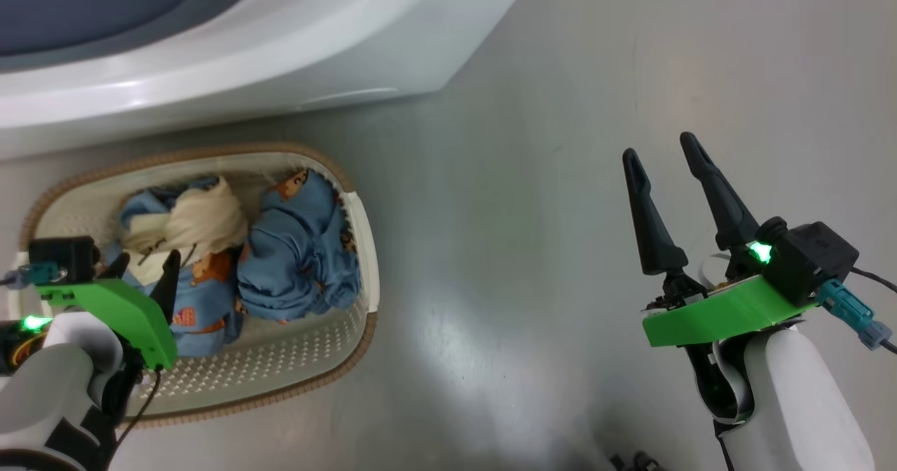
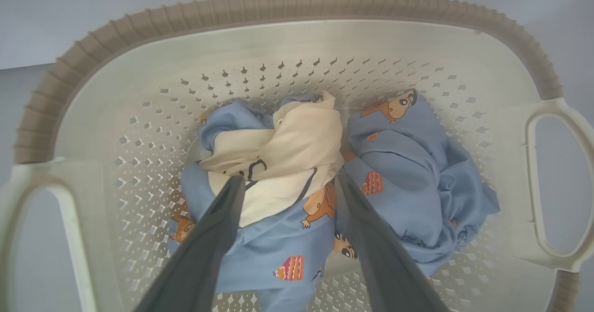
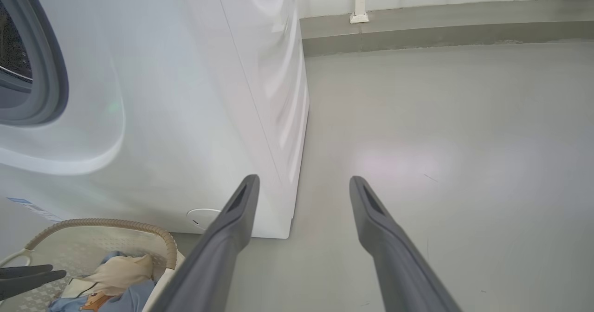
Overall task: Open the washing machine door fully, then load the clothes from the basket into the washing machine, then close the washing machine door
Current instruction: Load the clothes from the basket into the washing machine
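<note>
The cream basket [image 1: 361, 233] [image 2: 510, 117] [image 3: 100, 223] sits on the floor in front of the white washing machine [image 1: 280, 50] [image 3: 185, 94]. Inside lie the clothes: a blue bear-print bundle [image 1: 301, 254] [image 2: 417, 177], a cream-white garment [image 1: 203, 222] [image 2: 287, 154] [image 3: 118, 272] and more blue cloth under it. My left gripper [image 1: 144, 264] [image 2: 287, 182] is open, above the basket, its fingers over the cream garment and the blue one beneath. My right gripper [image 1: 662, 145] [image 3: 301, 179] hangs open and empty over bare floor. The grey gasket [image 3: 44, 70] rings the drum opening. The door is out of view.
Grey floor [image 1: 525, 176] stretches to the right of the basket and machine. A low grey kerb and white rail [image 3: 417, 24] run along the far wall in the right wrist view. A blue label [image 3: 35, 208] marks the machine's lower front corner.
</note>
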Robot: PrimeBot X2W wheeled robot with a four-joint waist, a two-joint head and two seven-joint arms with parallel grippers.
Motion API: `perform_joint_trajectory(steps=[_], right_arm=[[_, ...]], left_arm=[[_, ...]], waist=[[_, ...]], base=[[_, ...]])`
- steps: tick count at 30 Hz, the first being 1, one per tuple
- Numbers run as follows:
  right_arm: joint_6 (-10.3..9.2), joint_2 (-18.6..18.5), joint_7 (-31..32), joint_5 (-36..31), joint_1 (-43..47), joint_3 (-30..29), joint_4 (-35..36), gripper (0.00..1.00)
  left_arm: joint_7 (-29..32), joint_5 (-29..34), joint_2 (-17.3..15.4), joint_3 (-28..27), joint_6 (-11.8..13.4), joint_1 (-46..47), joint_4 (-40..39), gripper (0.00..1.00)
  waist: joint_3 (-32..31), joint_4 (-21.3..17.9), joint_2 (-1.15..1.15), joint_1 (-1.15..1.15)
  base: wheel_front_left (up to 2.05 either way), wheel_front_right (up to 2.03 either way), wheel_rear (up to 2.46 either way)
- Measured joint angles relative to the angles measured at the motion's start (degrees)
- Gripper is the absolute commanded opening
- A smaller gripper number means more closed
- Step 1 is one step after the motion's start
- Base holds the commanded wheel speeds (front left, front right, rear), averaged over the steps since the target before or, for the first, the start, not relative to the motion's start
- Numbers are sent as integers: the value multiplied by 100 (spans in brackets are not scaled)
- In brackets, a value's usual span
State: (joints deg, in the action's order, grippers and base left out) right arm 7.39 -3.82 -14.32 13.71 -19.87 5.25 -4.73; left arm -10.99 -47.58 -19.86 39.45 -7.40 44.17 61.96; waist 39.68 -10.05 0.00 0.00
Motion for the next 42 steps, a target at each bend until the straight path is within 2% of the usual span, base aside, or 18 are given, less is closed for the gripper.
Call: perform_joint_trajectory(steps=[22, 42], right_arm=[[0, 24, -27, -3, -261, 241, 96, 100], [1, 37, -41, -52, -406, 326, 194, 100]], left_arm=[[500, -832, -363, 1190, 0, 544, 75, 100], [554, -1497, -608, 1861, 0, 908, 75, 100]], waist=[[606, -182, 0, 0], [930, -278, 0, 0]], base=[[0, 0, 0], [0, 0, 0]])
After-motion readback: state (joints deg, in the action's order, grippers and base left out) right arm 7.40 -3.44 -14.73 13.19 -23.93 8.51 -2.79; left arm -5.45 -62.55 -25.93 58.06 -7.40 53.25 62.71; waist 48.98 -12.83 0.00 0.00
